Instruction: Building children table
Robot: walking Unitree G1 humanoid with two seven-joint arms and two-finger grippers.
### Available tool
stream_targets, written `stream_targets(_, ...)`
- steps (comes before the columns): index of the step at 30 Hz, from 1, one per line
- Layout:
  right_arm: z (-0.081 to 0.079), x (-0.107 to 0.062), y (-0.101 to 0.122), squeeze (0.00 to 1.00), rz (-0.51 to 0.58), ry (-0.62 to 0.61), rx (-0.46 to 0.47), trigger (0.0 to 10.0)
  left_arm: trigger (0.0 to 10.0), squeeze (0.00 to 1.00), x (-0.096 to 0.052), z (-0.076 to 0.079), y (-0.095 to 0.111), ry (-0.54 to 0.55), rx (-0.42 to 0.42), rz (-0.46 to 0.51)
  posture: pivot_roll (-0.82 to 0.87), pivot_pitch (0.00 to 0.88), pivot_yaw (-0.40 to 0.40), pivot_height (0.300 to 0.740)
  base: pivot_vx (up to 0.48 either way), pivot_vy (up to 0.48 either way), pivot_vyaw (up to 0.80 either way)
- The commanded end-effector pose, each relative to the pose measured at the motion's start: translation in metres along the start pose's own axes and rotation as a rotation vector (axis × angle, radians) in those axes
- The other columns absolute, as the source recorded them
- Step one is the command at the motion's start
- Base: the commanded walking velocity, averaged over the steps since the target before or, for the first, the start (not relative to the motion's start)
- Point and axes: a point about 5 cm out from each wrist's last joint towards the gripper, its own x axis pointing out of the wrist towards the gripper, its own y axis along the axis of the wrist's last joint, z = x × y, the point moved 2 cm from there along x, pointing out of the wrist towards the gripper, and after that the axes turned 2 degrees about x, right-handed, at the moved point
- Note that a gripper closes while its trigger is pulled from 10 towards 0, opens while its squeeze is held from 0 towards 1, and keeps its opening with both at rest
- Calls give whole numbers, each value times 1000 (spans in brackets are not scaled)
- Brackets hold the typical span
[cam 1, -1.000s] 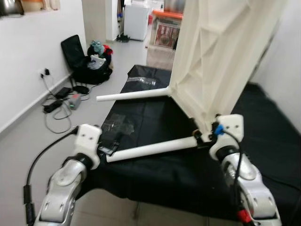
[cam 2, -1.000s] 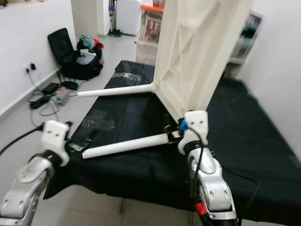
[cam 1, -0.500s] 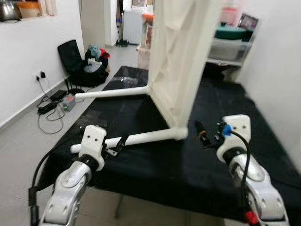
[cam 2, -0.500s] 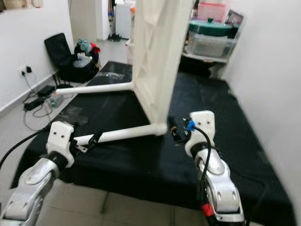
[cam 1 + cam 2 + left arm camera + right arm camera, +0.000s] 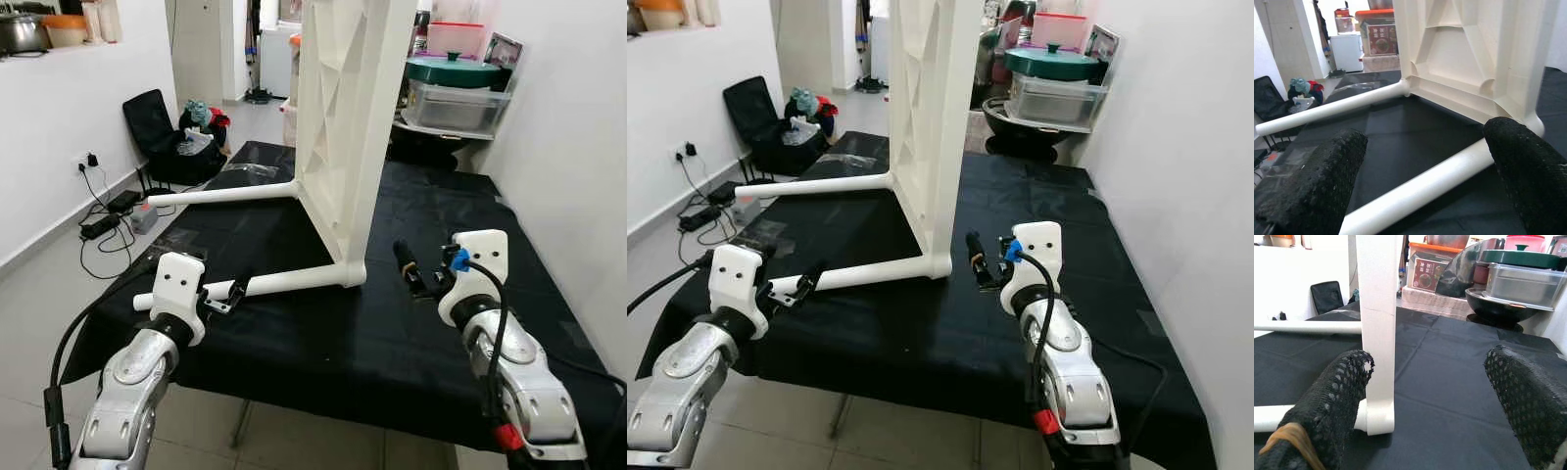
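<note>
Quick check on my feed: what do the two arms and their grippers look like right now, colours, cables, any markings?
Both arms are silver with white wrist blocks. The left gripper and right gripper each have two long black fingers with a mesh-textured surface. A black cable loops along each arm. The right wrist has a blue fitting and a red band lower down. A tan band wraps one right finger.

left gripper [image 5: 227,294] open, right gripper [image 5: 407,271] open

White table top [image 5: 343,108] cut off by the upper edge.
</note>
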Motion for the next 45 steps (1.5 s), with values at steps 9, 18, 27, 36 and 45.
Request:
stream_targets(9,0,2,5,0,10,7,13,10000,10000,0,-3,-4,5,40,-10,38,60,0,-137,740,257,0,0)
stream_targets(18,2,2,6,0,15,6,19,10000,10000,0,-2,-2,8,31,-13,52,63,0,-137,740,271,0,0)
stream_targets(27,15,-3,5,0,-3,28,-4,10000,10000,0,-3,3,6,7,1,35,59,0,-129,740,30,0,0)
stream_targets(36,23,-13,-5,0,-78,102,-42,10000,10000,0,-2,3,4,-1,8,26,53,0,-122,740,0,0,0)
stream_targets(45,28,-17,1,0,-86,109,87,10000,10000,0,-3,-2,3,11,18,18,47,0,-121,740,0,0,0)
